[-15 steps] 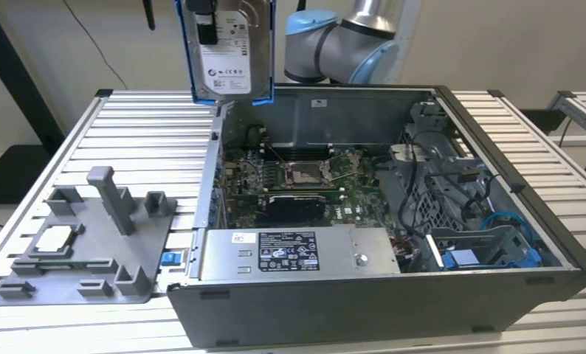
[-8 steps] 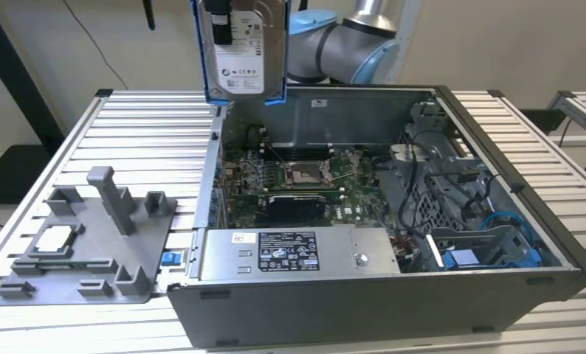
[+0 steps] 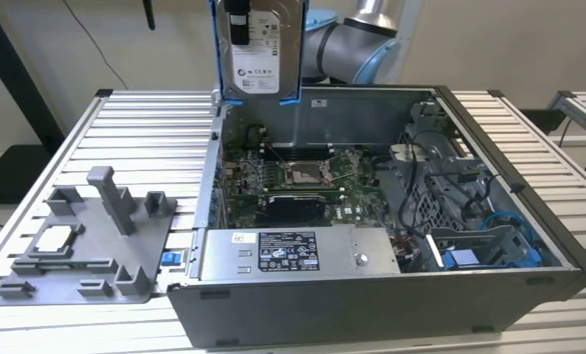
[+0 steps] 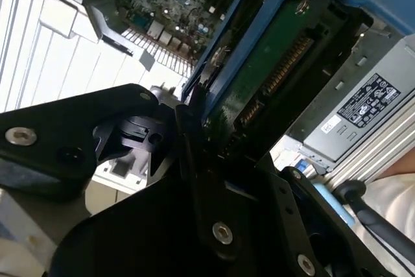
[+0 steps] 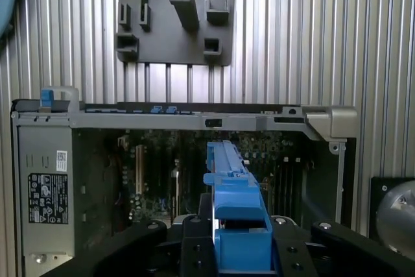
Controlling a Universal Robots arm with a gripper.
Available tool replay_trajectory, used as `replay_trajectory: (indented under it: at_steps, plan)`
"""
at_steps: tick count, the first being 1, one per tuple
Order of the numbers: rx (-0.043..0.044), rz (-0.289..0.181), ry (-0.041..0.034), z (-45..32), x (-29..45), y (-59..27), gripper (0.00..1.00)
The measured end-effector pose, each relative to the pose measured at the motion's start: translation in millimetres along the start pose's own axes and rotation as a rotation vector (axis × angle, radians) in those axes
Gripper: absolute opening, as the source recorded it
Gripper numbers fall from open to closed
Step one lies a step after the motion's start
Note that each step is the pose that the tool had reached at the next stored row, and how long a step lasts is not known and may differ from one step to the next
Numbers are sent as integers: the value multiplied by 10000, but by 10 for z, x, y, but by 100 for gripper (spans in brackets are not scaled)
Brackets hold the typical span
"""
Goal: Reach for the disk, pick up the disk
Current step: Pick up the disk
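Jaws: black, closed on the disk [image 3: 258, 51], a flat rectangular silver-grey metal hard drive with a white printed label, framed by a bright blue plastic bracket. In the second wrist view a black finger [image 4: 191, 134] presses against the disk's edge, with the disk's [image 4: 279, 63] green circuit-board underside and its blue frame running away from the grip. In the first wrist view the blue bracket edge of the disk [image 5: 237, 225] sits clamped between black jaw parts on either side. In the exterior view the disk hangs upright, label facing the camera, raised above the far wall of the open grey metal computer case [image 3: 372, 310], toward the exterior view's left end of that wall. The grey jointed robot arm [image 3: 357, 51] stands behind it. Inside the case a green motherboard [image 3: 303, 177] lies flat on the case floor. A large grey metal box with a black-and-white label [image 3: 293, 254] lies along the near wall, and a blue plastic drive bay [image 3: 480, 254] sits at the exterior view's right. The first wrist view looks down past the case rim [image 5: 194, 116] onto the motherboard [image 5: 162, 160] and the labelled grey box [image 5: 45, 186]. The case rests on a slatted aluminium desk [image 3: 145, 133]. Beside the case, on the exterior view's left, lies a grey plastic fixture plate with upright posts [image 3: 106, 251], carrying a small square silver chip [image 3: 54, 237].
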State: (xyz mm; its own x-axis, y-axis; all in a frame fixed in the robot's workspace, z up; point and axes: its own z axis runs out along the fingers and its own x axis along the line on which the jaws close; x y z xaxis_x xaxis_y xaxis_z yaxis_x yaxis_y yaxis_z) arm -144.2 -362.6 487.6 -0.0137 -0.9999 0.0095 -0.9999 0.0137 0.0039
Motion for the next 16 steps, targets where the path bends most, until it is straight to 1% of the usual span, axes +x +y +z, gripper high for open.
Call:
replay_trajectory:
  at_steps: [10, 16]
  plan:
    - [0, -1, 0, -1, -3, -255, 0]
    - [0, 0, 0, -2, -6, -437, 0]
